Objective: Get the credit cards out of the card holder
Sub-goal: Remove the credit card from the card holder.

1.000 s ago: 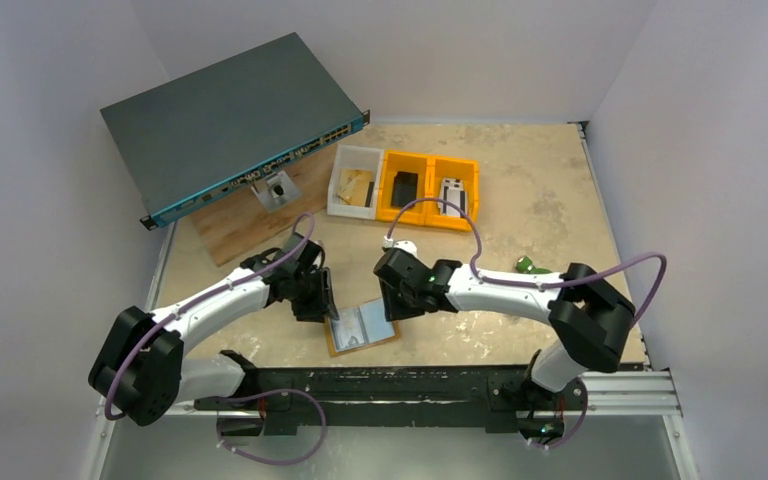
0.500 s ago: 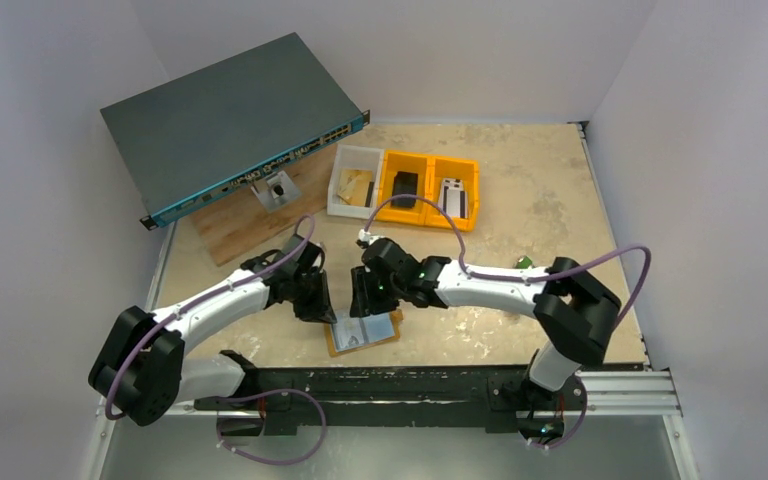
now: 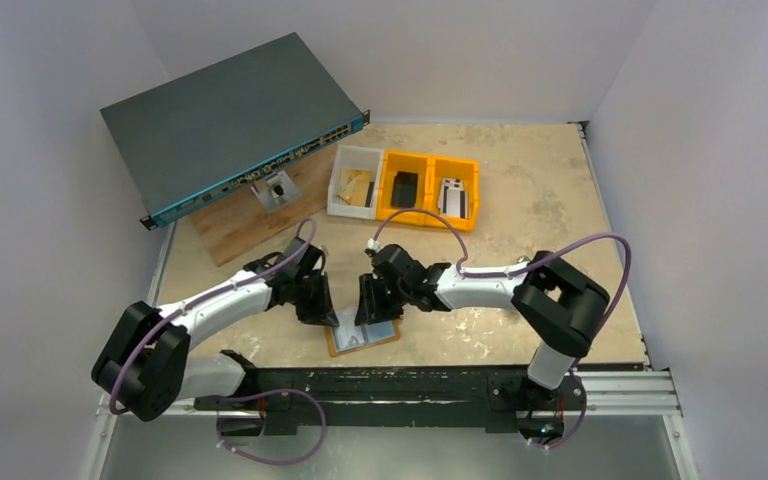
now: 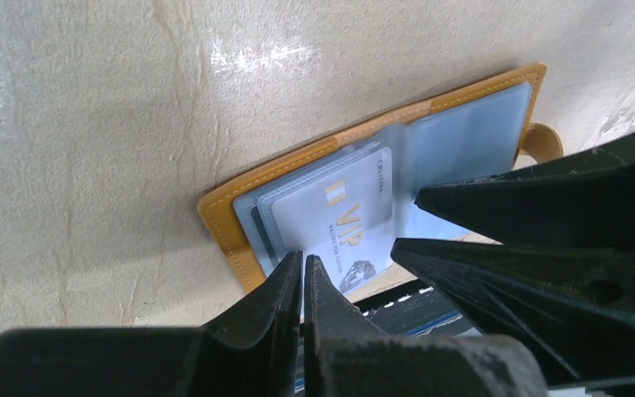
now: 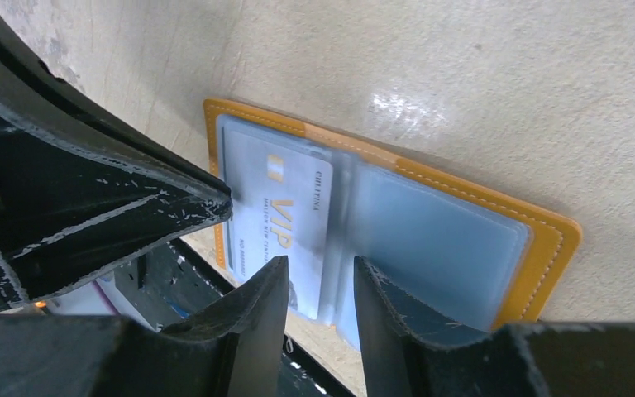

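The card holder (image 3: 362,334) lies open at the table's front edge, tan-orange with pale blue sleeves. A pale VIP credit card (image 4: 343,219) sits in its left half and lies within the holder's near edge; it also shows in the right wrist view (image 5: 285,219). My left gripper (image 4: 302,263) is shut, with its tips at the card's left edge. My right gripper (image 5: 320,266) is open by a narrow gap, its fingers astride the card's right edge by the holder's (image 5: 430,240) middle fold. Both grippers (image 3: 325,308) (image 3: 370,312) hover over the holder.
A network switch (image 3: 230,120) rests on a wooden board (image 3: 245,225) at the back left. A white bin (image 3: 355,180) and two orange bins (image 3: 430,190) stand behind the grippers. A small green thing (image 3: 532,265) lies to the right. A black rail (image 3: 410,385) runs along the front.
My right gripper has moved left and now sits over the card holder's middle. My left gripper has barely moved. The holder stays open in place.
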Available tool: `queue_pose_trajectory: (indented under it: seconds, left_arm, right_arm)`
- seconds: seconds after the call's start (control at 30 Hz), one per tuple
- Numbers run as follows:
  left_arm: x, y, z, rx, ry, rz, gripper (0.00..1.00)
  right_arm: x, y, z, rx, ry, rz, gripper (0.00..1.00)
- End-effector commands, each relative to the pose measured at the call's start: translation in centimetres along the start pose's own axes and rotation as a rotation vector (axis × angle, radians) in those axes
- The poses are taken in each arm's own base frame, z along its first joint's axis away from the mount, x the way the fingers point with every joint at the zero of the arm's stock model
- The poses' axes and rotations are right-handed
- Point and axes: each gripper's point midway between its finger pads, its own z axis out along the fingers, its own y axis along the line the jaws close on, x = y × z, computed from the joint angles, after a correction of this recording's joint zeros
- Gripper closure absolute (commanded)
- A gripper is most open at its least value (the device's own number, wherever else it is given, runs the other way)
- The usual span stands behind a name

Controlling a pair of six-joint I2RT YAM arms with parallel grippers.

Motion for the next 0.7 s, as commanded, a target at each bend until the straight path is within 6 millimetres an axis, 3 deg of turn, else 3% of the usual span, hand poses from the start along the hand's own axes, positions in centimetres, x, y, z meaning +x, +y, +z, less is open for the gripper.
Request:
queue_pose_trajectory:
  seconds: [0.0,0.67]
  left_arm:
    - [-0.2,-0.5,0.3,0.032,0.001,-0.01,0.97]
    - [-0.3,0.1,1.9,-0.016,0.043,-0.041,1.0]
  right_arm:
    - [-0.5,0.4,0.2,-0.081,-0.011,0.041,0.65]
    - [0.3,-1.9,0.4,-0.237,0.029,0.182,0.68]
